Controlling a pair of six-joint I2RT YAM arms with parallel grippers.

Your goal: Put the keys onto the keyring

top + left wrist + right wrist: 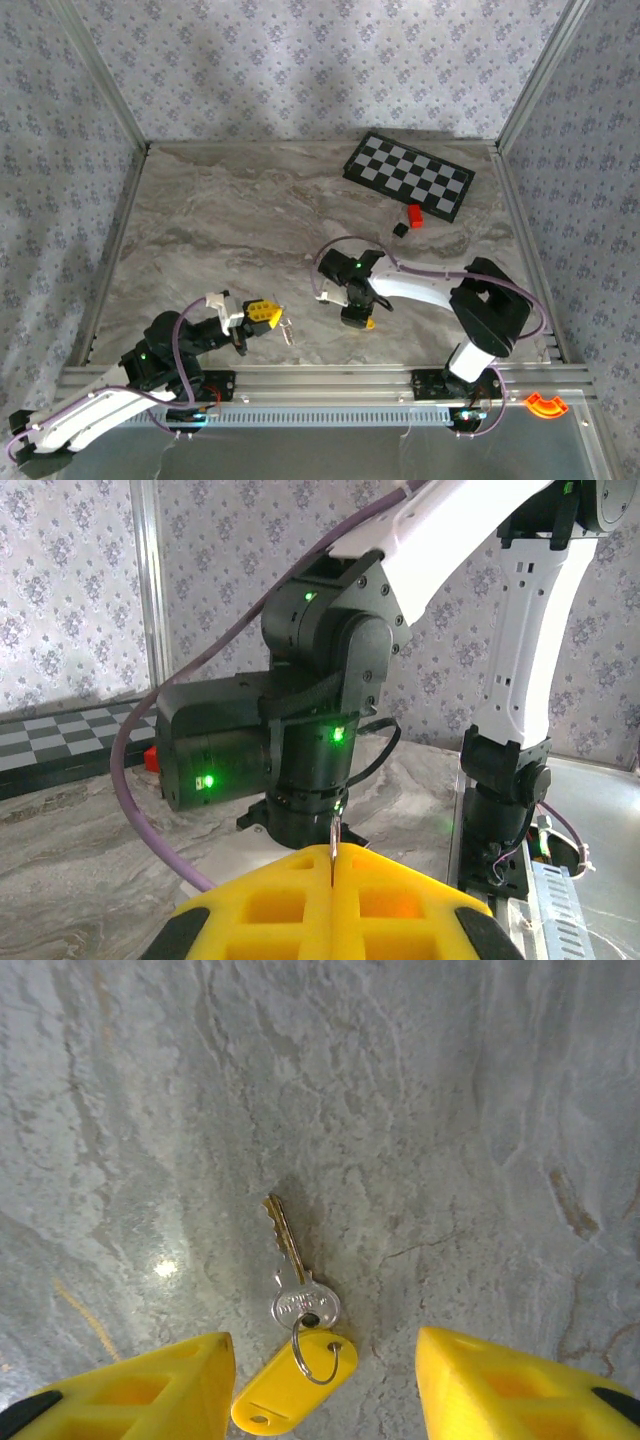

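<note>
Pincer, right (322, 1355): fingers apart, nothing clamped, aimed straight down at the counter (480, 1110). Key (288, 1250): flat on the counter directly beneath it, bow level with the fingertips, blade running away from the wrist. Its long axis lies across the line between the two fingers, so closing should meet the bow, by my reading. Tag (290, 1390): yellow, joined to the bow by a split ring (312, 1348). Right arm: farther of the two, elbow raised, wrist bent down. Pincer, left (270, 314): near and to the left of the right one, together on a thin metal piece, likely the keyring (288, 330), which hangs at its tip.
</note>
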